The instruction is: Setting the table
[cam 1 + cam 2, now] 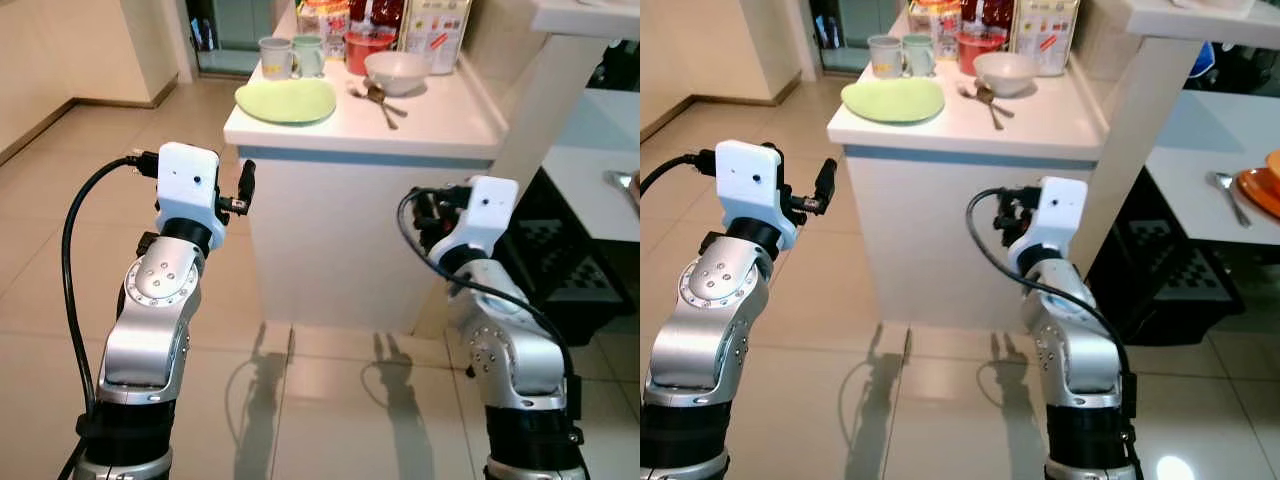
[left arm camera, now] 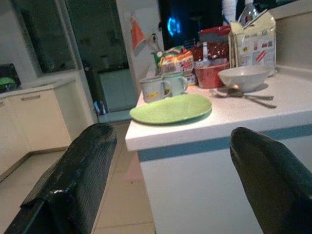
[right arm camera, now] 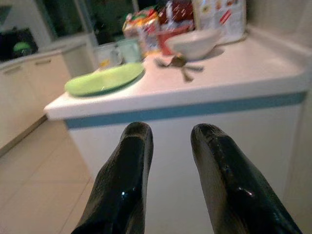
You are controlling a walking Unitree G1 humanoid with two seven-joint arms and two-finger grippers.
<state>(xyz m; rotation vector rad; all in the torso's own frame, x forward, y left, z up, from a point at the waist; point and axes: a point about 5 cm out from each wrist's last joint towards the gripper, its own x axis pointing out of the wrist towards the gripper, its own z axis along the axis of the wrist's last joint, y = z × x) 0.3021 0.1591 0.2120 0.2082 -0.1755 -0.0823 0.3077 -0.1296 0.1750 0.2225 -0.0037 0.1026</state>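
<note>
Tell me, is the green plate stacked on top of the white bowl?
No, the green plate lies flat on the counter, apart from the white bowl.

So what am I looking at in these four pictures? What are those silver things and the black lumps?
The silver things are a humanoid robot's two arms, seen from cameras on its head. The other two pictures come from a camera on each wrist; the black lumps are gripper fingers. The left gripper is open and the right gripper has a small gap; both are empty. Ahead stands a white counter with a green plate, two mugs, a white bowl, spoons, a red container and food packets.
</note>
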